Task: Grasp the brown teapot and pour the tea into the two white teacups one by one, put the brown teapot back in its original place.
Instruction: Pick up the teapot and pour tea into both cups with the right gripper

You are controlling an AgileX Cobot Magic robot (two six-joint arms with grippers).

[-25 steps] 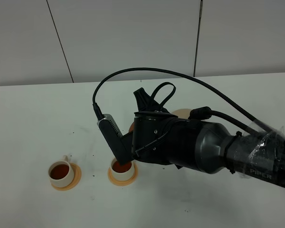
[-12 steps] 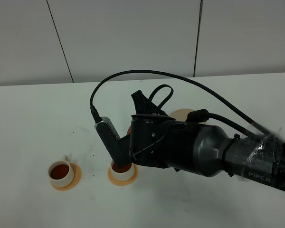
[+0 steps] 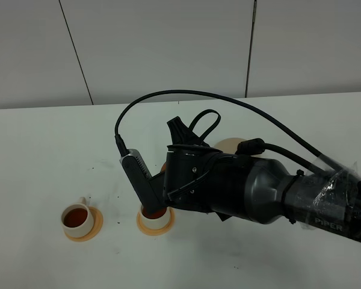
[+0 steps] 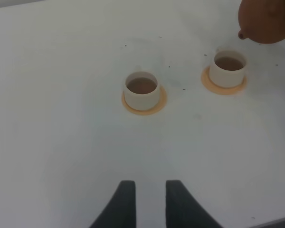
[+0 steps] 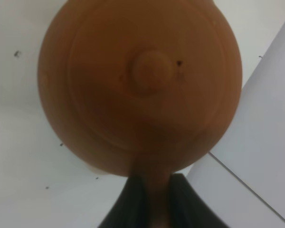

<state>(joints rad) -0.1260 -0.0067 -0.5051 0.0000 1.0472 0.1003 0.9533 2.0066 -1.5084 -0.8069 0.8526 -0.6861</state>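
- The white worktop (image 3: 48, 150) spreads across the scene, flecked with small dark specks near the cups.
- The right arm (image 3: 259, 186), black and bulky, reaches across the middle of the high view and hides most of what it carries.
- The brown teapot (image 5: 140, 85) fills the right wrist view, lid and knob facing the camera; the right gripper (image 5: 152, 199) has its jaws clamped on the handle. From the left wrist view the pot (image 4: 266, 21) hangs in the air with its spout just above the far cup.
- The beige coaster (image 3: 230, 144), the pot's original place, peeks out behind the arm, bare on the part that shows.
- The left gripper (image 4: 146, 199) hovers over bare worktop, well apart from the cups, its jaws parted with a narrow gap and nothing between them.
- One white teacup (image 3: 76, 217) stands on an orange-tan coaster (image 3: 95, 229) at the left, holding dark reddish tea (image 3: 76, 215).
- The second white teacup (image 4: 229, 69) sits on its own orange-tan coaster (image 4: 223, 89) under the pot's spout, also holding tea (image 4: 229, 63); in the high view the arm partly covers it.
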